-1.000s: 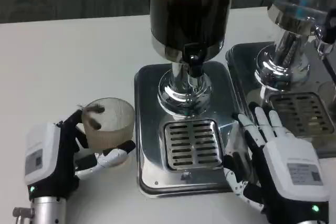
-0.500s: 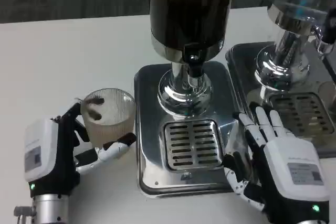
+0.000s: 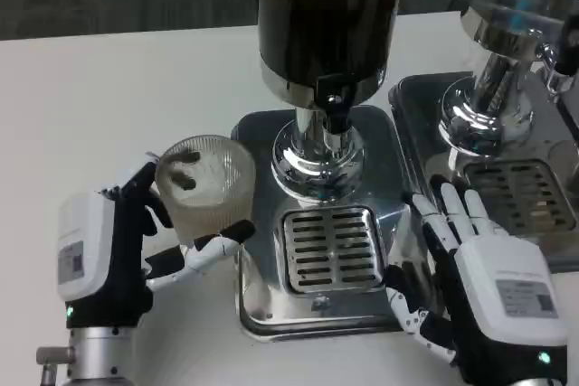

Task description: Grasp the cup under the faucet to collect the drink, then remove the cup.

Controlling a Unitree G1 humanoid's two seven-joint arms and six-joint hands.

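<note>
Cup (image 3: 206, 187) gripped in left hand (image 3: 113, 255), its base hidden by fingers; right hand (image 3: 479, 277) spread flat, holding nothing.

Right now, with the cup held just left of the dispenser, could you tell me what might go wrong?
The left hand holds the cup close to the raised edge of the drip tray; moving sideways could clip that edge and tip the cup. The faucet hangs low over the grille, so the cup's rim may strike it.
</note>
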